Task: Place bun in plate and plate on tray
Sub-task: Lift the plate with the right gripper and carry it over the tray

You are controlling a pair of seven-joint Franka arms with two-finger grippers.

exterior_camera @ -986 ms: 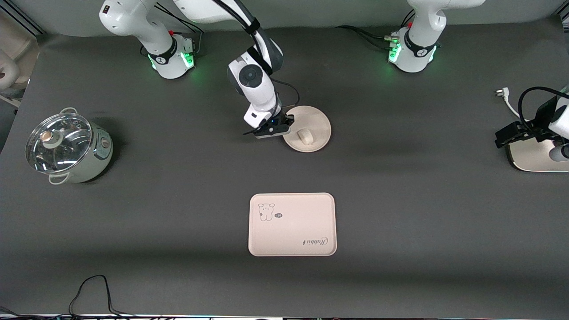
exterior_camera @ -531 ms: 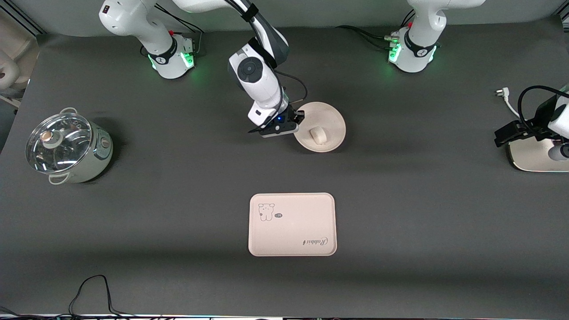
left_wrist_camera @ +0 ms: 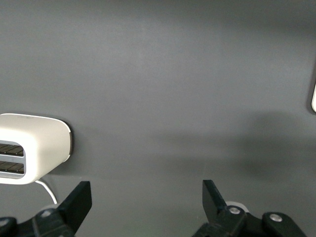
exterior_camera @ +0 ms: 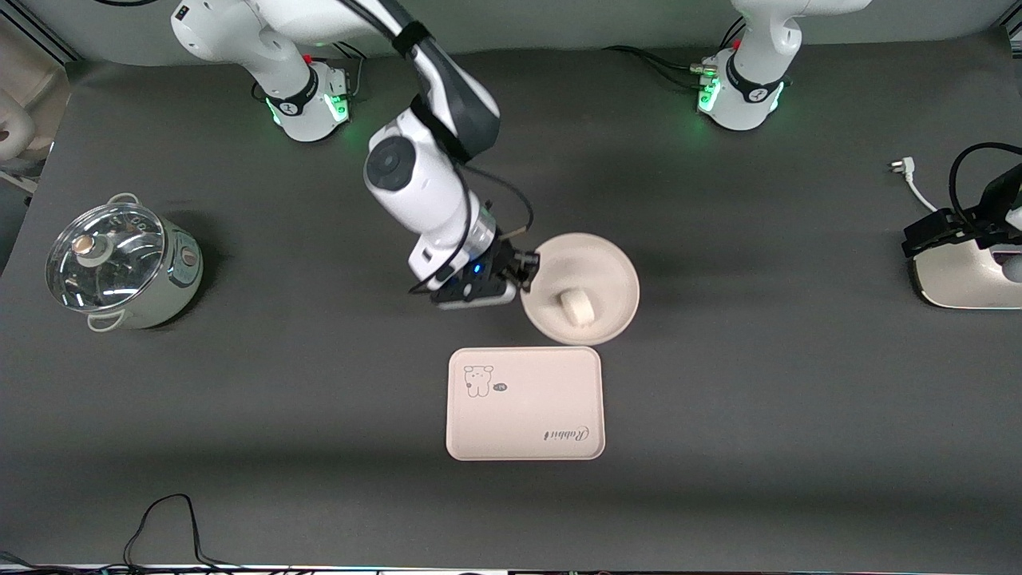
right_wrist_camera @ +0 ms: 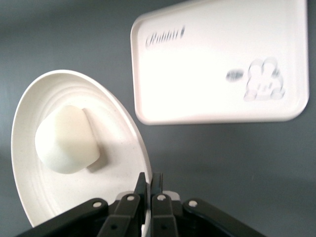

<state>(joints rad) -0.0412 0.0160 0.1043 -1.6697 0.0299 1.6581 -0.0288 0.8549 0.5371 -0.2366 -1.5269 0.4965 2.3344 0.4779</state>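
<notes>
The plate [exterior_camera: 580, 287], bun [exterior_camera: 576, 307] inside, is pinched at its rim by the right gripper [exterior_camera: 523, 275], lifted above the table just short of the tray [exterior_camera: 524, 403]; the left gripper [left_wrist_camera: 145, 197] is held wide open and empty over the table, half cut off in the front view.

Matt dark grey table covering [exterior_camera: 758, 335], cloth-like and even. The plate [exterior_camera: 611, 271] looks matt cream, faint ridges ringing its inside. The bun [exterior_camera: 576, 307] is smooth, soft-looking, off-white. The tray [exterior_camera: 527, 415] is matt cream with printed drawing. The pot [exterior_camera: 120, 267] has a shiny glass-and-metal lid. The toaster [left_wrist_camera: 34, 148] is smooth white plastic.
</notes>
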